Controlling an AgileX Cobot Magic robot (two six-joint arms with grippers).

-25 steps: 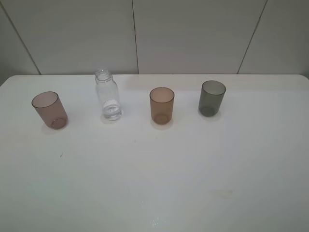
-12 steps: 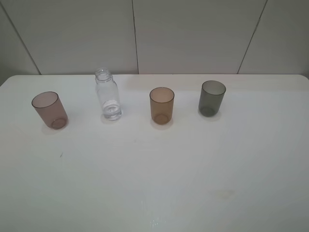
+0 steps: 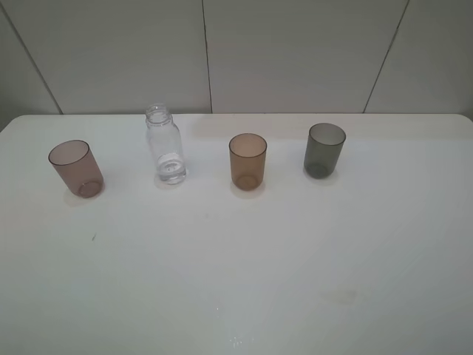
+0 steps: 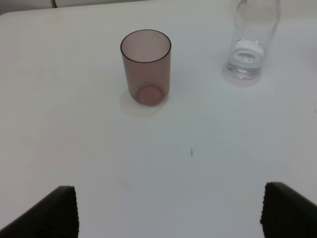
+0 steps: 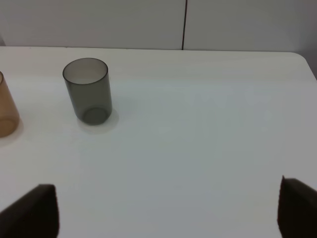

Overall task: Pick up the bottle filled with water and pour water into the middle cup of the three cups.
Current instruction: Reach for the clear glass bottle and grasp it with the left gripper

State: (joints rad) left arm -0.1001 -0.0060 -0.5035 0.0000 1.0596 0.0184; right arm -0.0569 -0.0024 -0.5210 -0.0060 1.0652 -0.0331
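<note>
The clear capless bottle [image 3: 165, 146] stands upright on the white table [image 3: 236, 251], with a little water at its bottom; it also shows in the left wrist view [image 4: 250, 42]. The amber middle cup [image 3: 247, 160] stands to its right, its edge showing in the right wrist view [image 5: 6, 109]. The pinkish-brown cup [image 3: 75, 168] [image 4: 146, 67] is at the left and the dark grey cup [image 3: 324, 149] [image 5: 88, 90] at the right. My left gripper [image 4: 168, 210] is open, back from the pinkish cup. My right gripper [image 5: 168, 208] is open, back from the grey cup. Neither arm shows in the exterior view.
A pale tiled wall [image 3: 236, 52] rises behind the table's far edge. A small dark speck [image 3: 93, 237] lies on the table in front of the pinkish cup. The table's right rear corner [image 5: 302, 57] is rounded.
</note>
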